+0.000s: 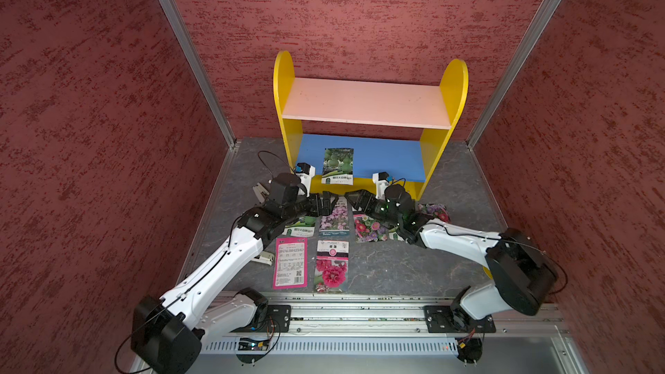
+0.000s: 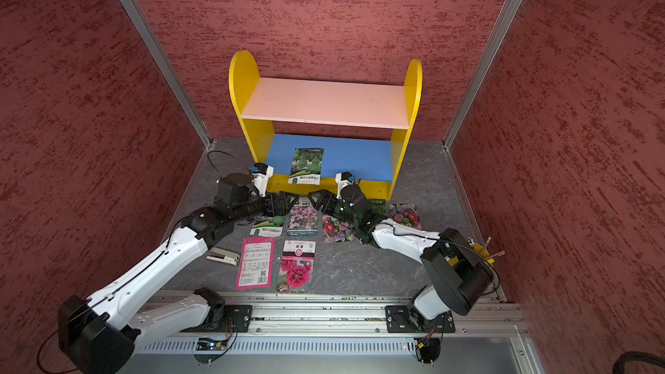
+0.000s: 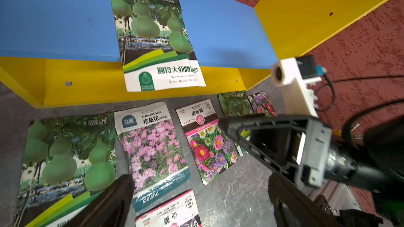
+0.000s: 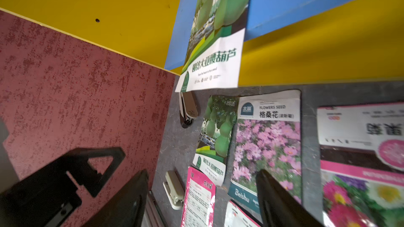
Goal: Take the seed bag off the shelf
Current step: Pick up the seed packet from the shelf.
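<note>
The seed bag (image 1: 338, 166) is lying on the blue lower board (image 1: 388, 160) of the shelf (image 1: 284, 77), overhanging its near edge. The left arm (image 1: 230, 257) and right arm (image 1: 457, 239) are hovering just before it, jaws apart, gripping nothing yet.

We see the shelf (image 1: 454, 95) standing upright by the back wall, with yellow round-topped sides, a pale pink upper board and a blue lower board (image 1: 388, 160). The bag (image 1: 338, 165) lies flat on that lower board, left of middle. It is printed with green gourds, and its white end overhangs the front edge.
</note>
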Robot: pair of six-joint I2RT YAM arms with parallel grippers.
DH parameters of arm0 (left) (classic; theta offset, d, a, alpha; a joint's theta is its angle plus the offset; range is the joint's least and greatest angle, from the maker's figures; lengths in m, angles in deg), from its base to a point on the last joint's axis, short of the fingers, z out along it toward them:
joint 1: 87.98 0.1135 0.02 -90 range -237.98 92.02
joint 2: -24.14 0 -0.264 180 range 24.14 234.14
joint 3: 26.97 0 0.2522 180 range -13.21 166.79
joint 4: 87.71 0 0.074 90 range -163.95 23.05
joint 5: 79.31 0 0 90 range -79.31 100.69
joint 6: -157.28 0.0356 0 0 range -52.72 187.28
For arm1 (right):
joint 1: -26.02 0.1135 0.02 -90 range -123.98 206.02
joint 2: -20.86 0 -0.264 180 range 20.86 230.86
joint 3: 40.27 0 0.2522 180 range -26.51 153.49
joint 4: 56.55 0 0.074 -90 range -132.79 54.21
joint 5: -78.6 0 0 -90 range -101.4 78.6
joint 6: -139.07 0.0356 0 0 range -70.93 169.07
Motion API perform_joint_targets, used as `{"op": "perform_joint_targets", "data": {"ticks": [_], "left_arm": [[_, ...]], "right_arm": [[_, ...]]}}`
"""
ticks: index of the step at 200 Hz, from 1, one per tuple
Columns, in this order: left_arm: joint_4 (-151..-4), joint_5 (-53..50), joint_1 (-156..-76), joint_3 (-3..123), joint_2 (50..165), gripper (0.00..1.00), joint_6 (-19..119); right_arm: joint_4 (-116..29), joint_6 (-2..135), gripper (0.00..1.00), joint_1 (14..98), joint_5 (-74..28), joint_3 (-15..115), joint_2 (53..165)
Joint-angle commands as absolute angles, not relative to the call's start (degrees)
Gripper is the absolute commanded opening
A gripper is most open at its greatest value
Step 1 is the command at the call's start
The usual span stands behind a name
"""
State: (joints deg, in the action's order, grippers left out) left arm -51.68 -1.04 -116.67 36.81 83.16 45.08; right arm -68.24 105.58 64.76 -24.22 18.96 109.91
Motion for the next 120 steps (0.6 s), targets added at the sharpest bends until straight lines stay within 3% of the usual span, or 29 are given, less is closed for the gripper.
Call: {"op": "perform_joint_targets", "data": {"ticks": [1, 79, 120], "left_arm": [[-51.92, -1.66, -117.02, 35.14, 79.28, 1.00, 42.18], [-50.21, -0.47, -117.31, 32.06, 74.20, 1.00, 40.83], [-50.00, -0.39, -117.33, 31.00, 73.31, 1.00, 40.38]], "right_arm": [[-75.97, 109.14, 0.78, 63.59, -26.21, 21.77, 113.07], [-79.25, 111.78, 0.73, 61.64, -24.77, 27.30, 122.03], [-79.43, 112.34, 0.60, 60.74, -25.08, 29.56, 124.24]]}}
